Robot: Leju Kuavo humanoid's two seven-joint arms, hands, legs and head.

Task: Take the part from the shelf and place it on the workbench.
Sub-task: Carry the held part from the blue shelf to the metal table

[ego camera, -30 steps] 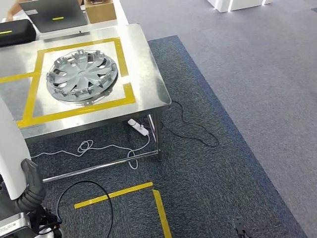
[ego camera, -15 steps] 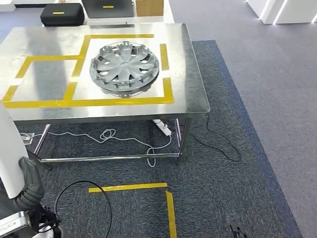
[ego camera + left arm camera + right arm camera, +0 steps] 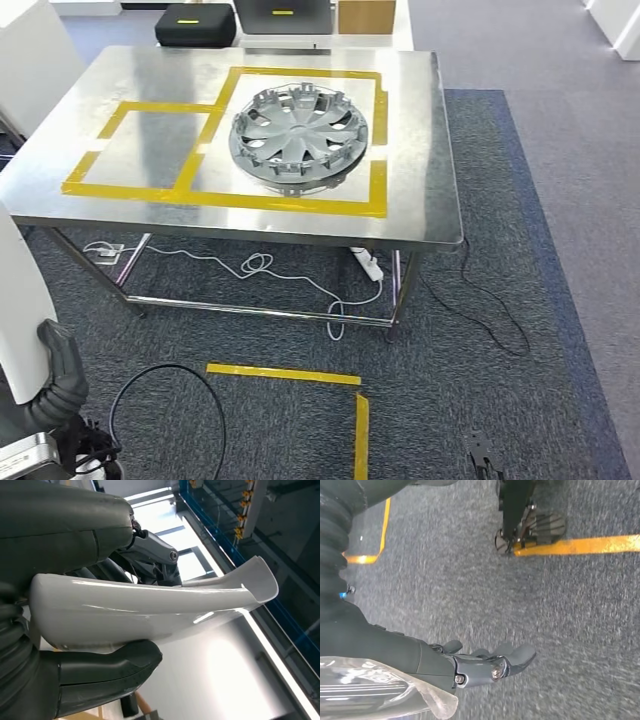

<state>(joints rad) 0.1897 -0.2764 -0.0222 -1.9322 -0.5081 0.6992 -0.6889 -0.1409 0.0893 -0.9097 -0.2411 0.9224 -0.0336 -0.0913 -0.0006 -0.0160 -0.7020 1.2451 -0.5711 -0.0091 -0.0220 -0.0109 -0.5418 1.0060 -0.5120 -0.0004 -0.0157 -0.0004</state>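
A long white curved part (image 3: 151, 607) lies in my left hand (image 3: 86, 677), the thick thumb on one side of it and the darker fingers (image 3: 151, 550) on the other. In the head view the part (image 3: 19, 300) rises along the left edge above my left wrist cover (image 3: 59, 375). The steel workbench (image 3: 423, 150) stands ahead, marked with two yellow tape squares. A silver hubcap (image 3: 300, 133) lies in the right one, and the left square (image 3: 151, 145) is beside it. My right hand (image 3: 486, 662) hangs over the carpet with its fingers straight, holding nothing.
Black cases (image 3: 195, 24) and a cardboard box (image 3: 366, 15) sit behind the workbench. A white object (image 3: 38, 60) stands at its far left. Cables and a power strip (image 3: 368, 262) lie under it. Yellow floor tape (image 3: 283, 374) and a black cable loop (image 3: 166, 400) mark the carpet nearby.
The camera has swung left, so the workbench now sits near the middle of the picture and its left taped square shows in full. My arms keep their poses.
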